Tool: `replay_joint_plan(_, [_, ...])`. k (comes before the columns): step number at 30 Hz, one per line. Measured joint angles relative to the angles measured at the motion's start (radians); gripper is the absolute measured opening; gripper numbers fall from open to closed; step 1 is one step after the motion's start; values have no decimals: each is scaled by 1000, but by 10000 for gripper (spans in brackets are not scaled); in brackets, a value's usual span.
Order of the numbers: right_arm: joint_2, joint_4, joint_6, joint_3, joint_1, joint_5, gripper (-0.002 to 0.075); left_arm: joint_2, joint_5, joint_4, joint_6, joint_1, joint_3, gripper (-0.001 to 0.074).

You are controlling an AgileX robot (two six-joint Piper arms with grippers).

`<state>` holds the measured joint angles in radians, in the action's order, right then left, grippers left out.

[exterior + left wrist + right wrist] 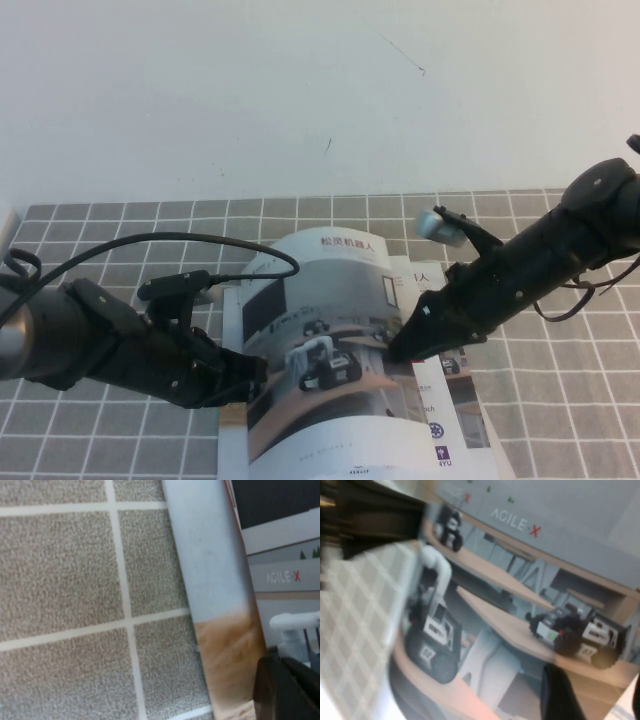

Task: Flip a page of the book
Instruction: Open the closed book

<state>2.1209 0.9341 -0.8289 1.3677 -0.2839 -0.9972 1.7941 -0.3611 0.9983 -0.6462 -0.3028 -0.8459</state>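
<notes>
The book [330,445] lies on the checked cloth in the high view. Its cover page [330,290], a photo of robots on wooden desks, arches up off it. My right gripper [397,350] is at that leaf's right edge. In the right wrist view its fingers [560,695] stand apart, the gripper [597,700] open with the page [520,580] showing between them. My left gripper [252,378] rests on the book's left edge. The left wrist view shows this gripper [287,690] shut, its dark tips together on the cover [220,580].
A grey cloth [120,440] with white grid lines covers the table, with a white wall behind. Right of the arched leaf a strip of white printed paper [452,420] with small logos shows. Black cables [200,240] loop over the left arm.
</notes>
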Motion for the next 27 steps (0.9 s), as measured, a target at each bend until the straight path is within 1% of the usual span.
replay_joint_plan(3, [-7, 73, -38, 0, -1, -29, 315, 0, 0, 4, -2, 0, 0, -4])
replay_joint_plan(8, [-10, 148, -67, 0, -1, -57, 315, 0, 0, 5, -6, 0, 0, -4])
replay_joint_plan(15, [-10, 165, -74, 56, -1, -161, 315, 1, 0, 9, -14, 0, 0, -4])
replay_joint_plan(20, [-18, 199, -74, 134, -2, -171, 315, 1, 0, 9, -17, 0, 0, -4])
replay_joint_plan(27, [-22, 296, -74, 148, -2, -182, 315, 1, 0, 13, -17, 0, 0, -4])
